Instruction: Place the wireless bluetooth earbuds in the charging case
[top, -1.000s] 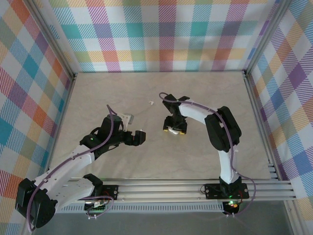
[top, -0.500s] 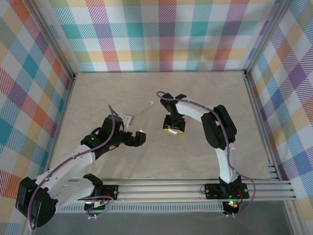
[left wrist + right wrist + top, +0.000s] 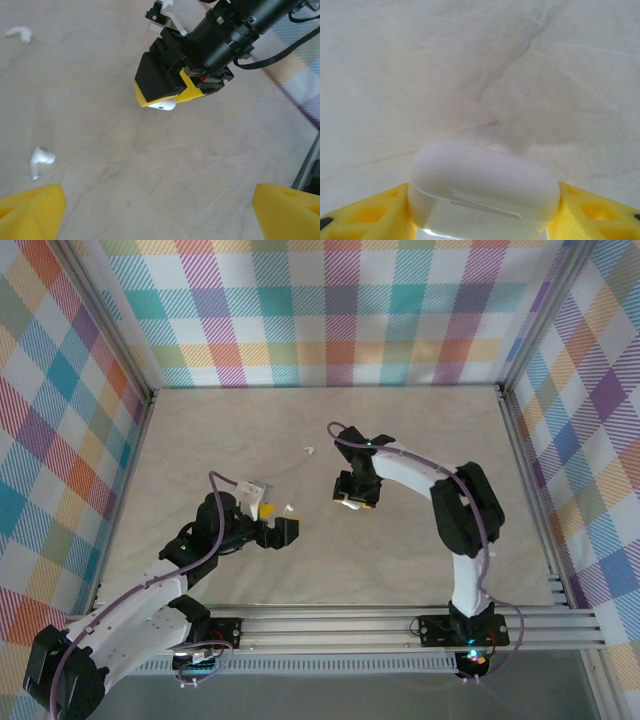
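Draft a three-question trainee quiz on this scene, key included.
1. True or false: the right pincer grips a white charging case.
2. How many white earbuds lie loose on the table in the left wrist view? A) one B) two C) four
3. Fill in: with nothing between its yellow fingertips, the left pincer is ____.

Key: 1 true; 2 B; 3 open.

A pale, marble-veined table (image 3: 420, 430) lay under even light, fenced on three sides by walls (image 3: 340, 310) in a pastel plaid pattern. Silver aluminium rails (image 3: 340, 625) ran along its near edge.
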You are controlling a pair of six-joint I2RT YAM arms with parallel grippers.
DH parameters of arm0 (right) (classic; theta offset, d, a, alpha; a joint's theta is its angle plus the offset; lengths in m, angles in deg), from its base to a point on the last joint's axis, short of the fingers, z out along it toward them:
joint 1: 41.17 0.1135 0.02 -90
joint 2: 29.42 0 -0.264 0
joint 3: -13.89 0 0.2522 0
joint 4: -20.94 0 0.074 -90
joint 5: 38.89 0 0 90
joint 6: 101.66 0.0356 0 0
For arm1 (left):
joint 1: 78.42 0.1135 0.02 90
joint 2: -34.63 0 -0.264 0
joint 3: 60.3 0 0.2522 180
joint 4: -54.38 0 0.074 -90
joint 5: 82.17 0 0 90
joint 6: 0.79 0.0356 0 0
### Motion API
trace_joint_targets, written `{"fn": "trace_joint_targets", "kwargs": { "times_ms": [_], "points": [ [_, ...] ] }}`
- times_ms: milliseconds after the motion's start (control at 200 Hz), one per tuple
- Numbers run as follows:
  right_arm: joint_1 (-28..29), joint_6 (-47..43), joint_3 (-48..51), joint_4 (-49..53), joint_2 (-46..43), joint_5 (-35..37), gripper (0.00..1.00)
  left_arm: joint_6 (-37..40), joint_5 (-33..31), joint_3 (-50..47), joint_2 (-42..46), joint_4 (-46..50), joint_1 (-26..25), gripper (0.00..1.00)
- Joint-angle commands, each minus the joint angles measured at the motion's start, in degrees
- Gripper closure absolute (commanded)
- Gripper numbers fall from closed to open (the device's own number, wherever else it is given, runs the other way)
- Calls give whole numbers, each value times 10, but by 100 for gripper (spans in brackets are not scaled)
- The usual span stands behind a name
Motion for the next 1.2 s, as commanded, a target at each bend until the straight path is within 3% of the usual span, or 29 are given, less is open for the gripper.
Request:
{"fn": "trace_joint_targets", "kwargs": {
  "times_ms": [0,155,325,610,1195],
  "points": [
    [4,47,22,-49,-89,-58,53,-22,9,3,-21,-149,-30,7],
    [4,71,27,-58,-175,-66,53,-47,-51,47,-85,-192,-85,12],
    [5,109,50,-89,-242,-96,53,-126,-75,36,-142,-340,-96,19],
    [6,137,76,-110,-304,-104,53,-148,-87,61,-250,-527,-126,26],
    [6,152,83,-117,-339,-119,53,-168,-67,132,-368,-593,-142,44]
  ]
}}
